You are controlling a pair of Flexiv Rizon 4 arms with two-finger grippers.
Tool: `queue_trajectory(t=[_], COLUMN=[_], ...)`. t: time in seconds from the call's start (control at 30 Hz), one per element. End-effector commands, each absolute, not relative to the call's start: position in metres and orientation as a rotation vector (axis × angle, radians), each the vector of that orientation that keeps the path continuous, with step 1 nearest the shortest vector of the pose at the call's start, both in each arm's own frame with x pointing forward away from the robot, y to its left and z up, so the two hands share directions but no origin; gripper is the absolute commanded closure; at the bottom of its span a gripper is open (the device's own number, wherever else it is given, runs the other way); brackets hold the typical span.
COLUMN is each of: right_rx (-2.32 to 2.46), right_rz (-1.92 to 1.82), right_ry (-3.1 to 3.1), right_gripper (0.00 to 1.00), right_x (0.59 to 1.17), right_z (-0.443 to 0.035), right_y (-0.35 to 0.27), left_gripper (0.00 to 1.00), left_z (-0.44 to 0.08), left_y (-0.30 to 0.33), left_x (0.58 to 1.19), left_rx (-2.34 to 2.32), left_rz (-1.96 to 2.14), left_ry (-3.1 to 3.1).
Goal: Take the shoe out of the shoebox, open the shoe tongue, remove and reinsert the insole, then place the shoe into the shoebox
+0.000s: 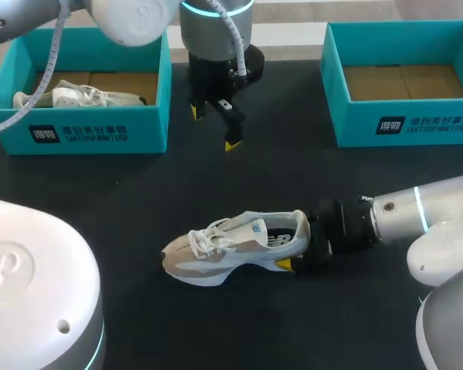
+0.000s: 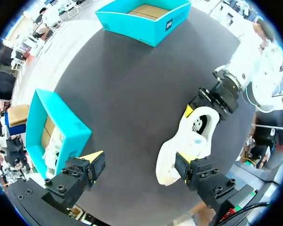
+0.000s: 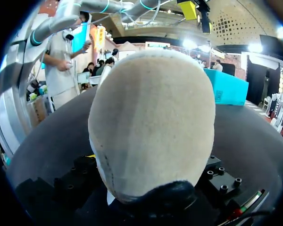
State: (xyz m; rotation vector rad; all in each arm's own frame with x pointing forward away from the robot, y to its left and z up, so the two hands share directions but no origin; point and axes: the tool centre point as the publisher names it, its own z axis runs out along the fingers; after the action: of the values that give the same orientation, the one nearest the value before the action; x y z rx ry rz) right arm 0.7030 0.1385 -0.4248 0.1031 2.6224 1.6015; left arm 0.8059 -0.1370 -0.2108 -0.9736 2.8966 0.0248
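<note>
A pale beige sneaker (image 1: 235,247) with white laces stands upright on the black table, toe toward my left. My right gripper (image 1: 302,245) comes in from the right and is shut on the shoe's heel, one yellow tip showing under the sole's rear. The heel (image 3: 151,117) fills the right wrist view between the fingers. From the left wrist view the shoe (image 2: 186,146) lies below and ahead, held by my right gripper (image 2: 205,115). My left gripper (image 1: 213,128) hangs open above the table's far middle, well clear of the shoe, with nothing between its fingers (image 2: 92,160).
A teal shoebox (image 1: 77,127) at the far left holds another pale shoe (image 1: 77,95). A second teal shoebox (image 1: 401,123) at the far right shows only its cardboard floor. Bare black table lies between the boxes and around the sneaker.
</note>
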Motion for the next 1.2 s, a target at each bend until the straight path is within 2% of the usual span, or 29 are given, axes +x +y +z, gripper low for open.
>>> queue_trajectory(t=[0.03,0.63,0.73,1.07,1.2], right_rx=[0.106,0.106,0.106,0.106,0.106], right_rz=[1.596,1.596,1.596,1.596,1.596], right_ry=[2.623,2.623,2.623,2.623,2.623], right_gripper=[1.00,1.00,1.00,1.00,1.00], right_x=[0.705,0.705,0.705,0.705,0.705], right_z=[-0.429,-0.429,-0.429,-0.429,-0.429], right_y=[0.142,0.142,0.142,0.142,0.142], left_gripper=[0.00,0.00,0.00,0.00,0.00], left_z=[-0.211,-0.211,-0.212,-0.222,-0.229], left_y=[-0.137,-0.137,-0.136,-0.129,-0.129], left_x=[0.806,0.806,0.795,0.755,0.749], left_rx=[-0.974,-0.974,-1.107,-1.992,-2.150], left_rz=[0.025,0.025,0.026,-0.169,-0.118], left_ry=[2.897,2.897,2.812,2.247,2.162])
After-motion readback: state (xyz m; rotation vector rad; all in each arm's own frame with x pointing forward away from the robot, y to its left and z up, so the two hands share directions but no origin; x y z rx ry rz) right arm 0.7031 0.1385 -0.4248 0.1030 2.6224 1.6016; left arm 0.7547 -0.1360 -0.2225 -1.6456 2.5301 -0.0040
